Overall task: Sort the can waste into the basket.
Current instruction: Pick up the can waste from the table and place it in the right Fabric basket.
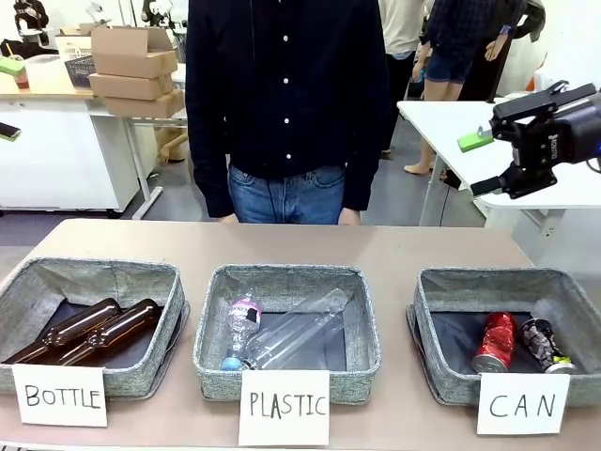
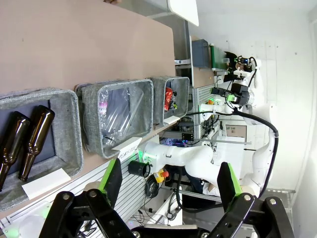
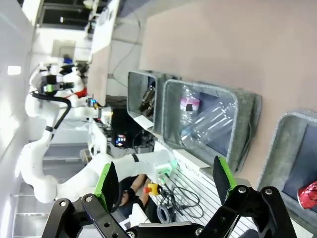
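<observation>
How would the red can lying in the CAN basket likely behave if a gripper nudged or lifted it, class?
The red can lies on its side, so a nudge would probably roll it. It looks small and thin-walled, so likely light and easily dented. Its glossy metal may slip.

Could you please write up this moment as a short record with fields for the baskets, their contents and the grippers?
CAN basket: red can and crushed can lying inside, side by side
PLASTIC basket: clear plastic bottles
BOTTLE basket: two brown glass bottles
Left gripper: open, empty, off the table's near edge
Right gripper: open, empty, off the table's near edge
Person: standing at the far side of the table
Task state: both cans already in the CAN basket
</observation>
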`<state>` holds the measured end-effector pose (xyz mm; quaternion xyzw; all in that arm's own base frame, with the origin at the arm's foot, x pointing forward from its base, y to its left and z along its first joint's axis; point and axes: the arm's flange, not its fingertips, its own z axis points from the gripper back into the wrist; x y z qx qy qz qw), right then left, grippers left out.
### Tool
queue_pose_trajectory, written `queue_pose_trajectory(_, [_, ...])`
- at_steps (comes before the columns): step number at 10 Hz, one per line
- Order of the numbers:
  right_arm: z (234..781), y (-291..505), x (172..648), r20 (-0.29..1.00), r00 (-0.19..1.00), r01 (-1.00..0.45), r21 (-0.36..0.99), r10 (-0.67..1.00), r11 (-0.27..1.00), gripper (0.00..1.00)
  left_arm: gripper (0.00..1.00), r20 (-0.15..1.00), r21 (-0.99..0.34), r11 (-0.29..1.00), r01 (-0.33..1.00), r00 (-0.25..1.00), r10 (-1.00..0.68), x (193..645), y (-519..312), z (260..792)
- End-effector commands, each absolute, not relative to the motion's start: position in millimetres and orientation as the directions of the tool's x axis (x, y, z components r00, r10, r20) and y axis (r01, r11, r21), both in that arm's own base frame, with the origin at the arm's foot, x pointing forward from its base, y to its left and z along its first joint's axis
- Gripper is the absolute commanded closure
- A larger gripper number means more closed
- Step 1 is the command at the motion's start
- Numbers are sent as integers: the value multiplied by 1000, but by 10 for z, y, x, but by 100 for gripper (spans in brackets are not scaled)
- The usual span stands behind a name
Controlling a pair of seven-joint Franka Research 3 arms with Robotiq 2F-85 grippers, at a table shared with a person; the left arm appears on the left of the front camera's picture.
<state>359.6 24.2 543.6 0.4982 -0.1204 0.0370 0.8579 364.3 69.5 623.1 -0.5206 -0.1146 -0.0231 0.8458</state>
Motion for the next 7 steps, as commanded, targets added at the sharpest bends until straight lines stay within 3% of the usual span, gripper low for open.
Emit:
queue_pose_trajectory(1, [5464,190,3606,271,962,-217,838,-37,501,0,0,209,-875,459,152,975,76,3616,694,6250])
queue_pose_trajectory(7, [5464,190,3606,271,962,-217,838,-37,501,0,0,209,-875,459,152,975,76,3616,694,6250])
